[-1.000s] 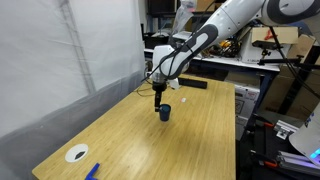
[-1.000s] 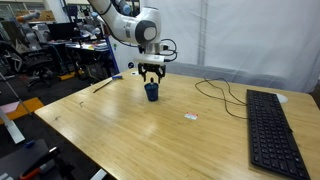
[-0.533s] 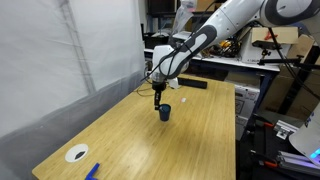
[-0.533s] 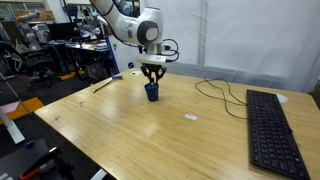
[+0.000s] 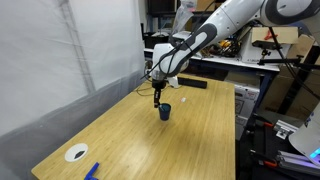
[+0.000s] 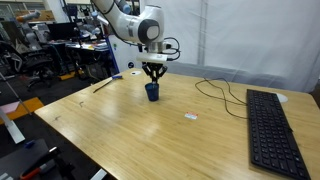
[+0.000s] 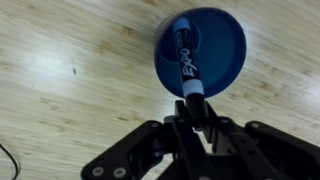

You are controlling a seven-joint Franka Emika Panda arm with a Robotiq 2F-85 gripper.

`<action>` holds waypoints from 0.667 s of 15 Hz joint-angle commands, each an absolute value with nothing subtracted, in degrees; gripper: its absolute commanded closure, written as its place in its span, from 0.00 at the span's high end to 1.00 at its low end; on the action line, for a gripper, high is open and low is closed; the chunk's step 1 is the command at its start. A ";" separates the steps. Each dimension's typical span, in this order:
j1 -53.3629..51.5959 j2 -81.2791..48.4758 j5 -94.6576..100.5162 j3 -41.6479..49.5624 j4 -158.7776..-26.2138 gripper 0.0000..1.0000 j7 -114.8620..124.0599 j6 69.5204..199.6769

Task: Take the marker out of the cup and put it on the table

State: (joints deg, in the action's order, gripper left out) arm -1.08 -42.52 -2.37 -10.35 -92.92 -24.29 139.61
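The gripper [image 7: 196, 122] pinched the top end of the slim dark Expo-labelled marker [image 7: 184, 60], whose long axis slanted down from it. Its lower part stood inside the small round navy-blue cup [image 7: 225, 50] directly beneath, on the light wood-grain bench [image 7: 60, 80].

Bare bench [image 5: 195, 140] is left open all round the cup [image 6: 152, 92]; from above, its mouth is blocked by the marker [image 7: 185, 57] clamped in the pincer [image 7: 195, 108]. Toward the keyboard [image 6: 272, 130] the way is crossed by a cable [image 6: 222, 92] and what may be a paper scrap [image 6: 191, 117].
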 commanded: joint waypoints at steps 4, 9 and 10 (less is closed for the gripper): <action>-0.34 -39.43 -2.32 -11.14 -92.84 0.05 -24.19 138.91; -1.10 -34.72 -1.87 -10.04 -92.49 0.05 -21.98 135.34; -1.41 -33.83 -1.37 -9.50 -92.40 0.05 -21.39 134.51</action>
State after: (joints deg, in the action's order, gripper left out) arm -1.09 -36.69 -2.35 -10.31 -91.83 -23.09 137.71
